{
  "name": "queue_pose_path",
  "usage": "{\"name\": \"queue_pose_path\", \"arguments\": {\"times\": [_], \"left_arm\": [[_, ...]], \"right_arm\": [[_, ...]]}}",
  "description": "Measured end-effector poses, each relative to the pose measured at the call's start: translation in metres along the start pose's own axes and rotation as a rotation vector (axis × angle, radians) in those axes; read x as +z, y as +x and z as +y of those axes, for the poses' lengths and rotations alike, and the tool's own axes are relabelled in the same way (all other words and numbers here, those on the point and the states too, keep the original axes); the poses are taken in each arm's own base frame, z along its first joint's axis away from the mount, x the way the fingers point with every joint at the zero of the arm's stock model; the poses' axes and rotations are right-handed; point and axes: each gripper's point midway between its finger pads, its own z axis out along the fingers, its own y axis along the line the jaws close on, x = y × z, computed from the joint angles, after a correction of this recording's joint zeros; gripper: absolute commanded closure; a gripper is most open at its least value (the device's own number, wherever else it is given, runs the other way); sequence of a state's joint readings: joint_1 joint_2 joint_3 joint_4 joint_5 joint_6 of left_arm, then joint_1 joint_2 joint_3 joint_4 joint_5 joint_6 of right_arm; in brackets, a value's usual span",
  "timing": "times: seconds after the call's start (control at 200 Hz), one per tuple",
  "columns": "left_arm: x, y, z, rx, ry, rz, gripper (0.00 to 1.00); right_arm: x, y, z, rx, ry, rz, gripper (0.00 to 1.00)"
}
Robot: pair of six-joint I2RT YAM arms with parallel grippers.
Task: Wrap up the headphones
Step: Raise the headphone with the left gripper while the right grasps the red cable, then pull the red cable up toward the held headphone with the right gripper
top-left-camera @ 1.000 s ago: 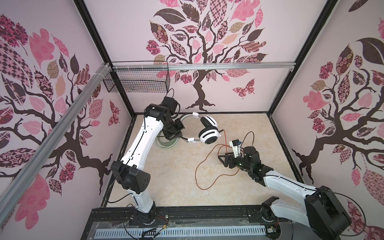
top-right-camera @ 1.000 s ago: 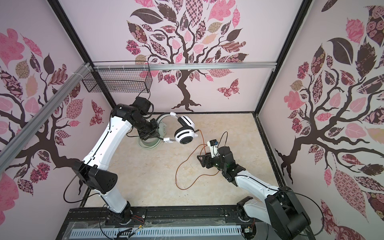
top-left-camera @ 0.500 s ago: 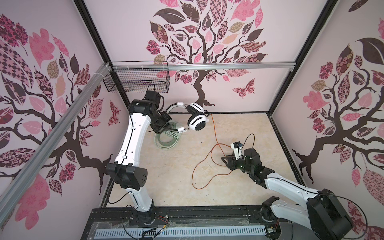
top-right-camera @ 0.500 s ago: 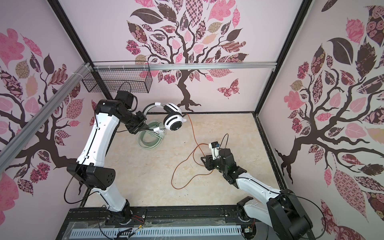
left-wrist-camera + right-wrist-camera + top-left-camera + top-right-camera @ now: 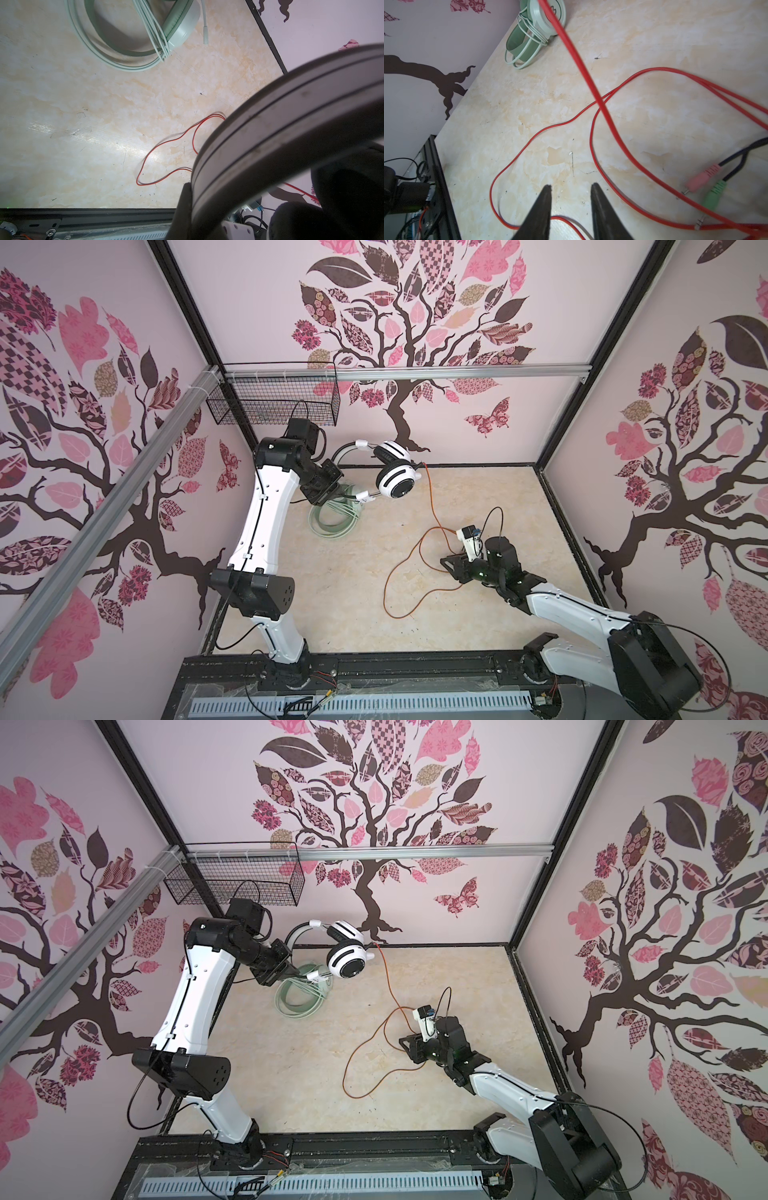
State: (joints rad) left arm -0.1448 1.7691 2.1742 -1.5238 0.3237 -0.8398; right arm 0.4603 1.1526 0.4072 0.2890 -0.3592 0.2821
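The right gripper [image 5: 571,185] hangs low over the marbled tabletop [image 5: 529,104], its two dark fingers parted and nothing between the tips. The orange-red cord [image 5: 581,68] lies in loose loops around it. One bend runs beneath the fingers, a wider loop lies ahead of the tips, and one strand rises off the table, slanting away from this gripper. To one side of the fingers lie a pink plug [image 5: 702,178] and a green plug [image 5: 714,194] on black leads. Farther ahead of the tips the mint-green headphones [image 5: 544,18] rest on the table, their pale cord wound across them. Over them the left gripper [image 5: 344,494] is clamped on the band of the white-and-black headphones [image 5: 395,485], holding them clear of the table near the back wall. The orange-red cord hangs from the cup beyond its fingers.
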Motion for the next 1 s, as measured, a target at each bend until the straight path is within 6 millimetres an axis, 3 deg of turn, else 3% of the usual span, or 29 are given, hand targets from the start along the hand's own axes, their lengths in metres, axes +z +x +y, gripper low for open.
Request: {"name": "queue_pose_path", "arguments": {"times": [0.12,0.26,0.435,0.515,0.68,0.855,1.0], "left_arm": [[-0.002,0.001,0.0,0.0,0.0,0.0,1.0],[-0.004,0.002,-0.001,0.001,0.004,0.0,1.0],[-0.004,0.002,-0.001,0.002,0.006,0.004,1.0],[-0.004,0.003,-0.001,0.002,0.006,0.006,1.0],[-0.004,0.004,-0.001,0.001,0.005,0.011,1.0],[-0.003,0.008,-0.006,0.002,0.039,0.035,1.0],[0.009,0.024,-0.006,-0.02,0.085,0.122,1.0]], "right_arm": [[-0.001,-0.004,-0.01,-0.013,0.064,-0.003,0.59],[0.0,-0.027,-0.009,-0.058,0.094,-0.035,0.58],[0.019,-0.043,-0.016,-0.096,0.125,-0.012,0.59],[0.028,-0.04,-0.021,-0.1,0.139,0.019,0.68],[0.037,-0.033,-0.026,-0.103,0.143,0.06,1.0],[0.037,-0.03,-0.028,-0.085,0.153,0.068,1.0],[0.037,-0.034,-0.034,-0.054,0.195,0.077,1.0]]}}
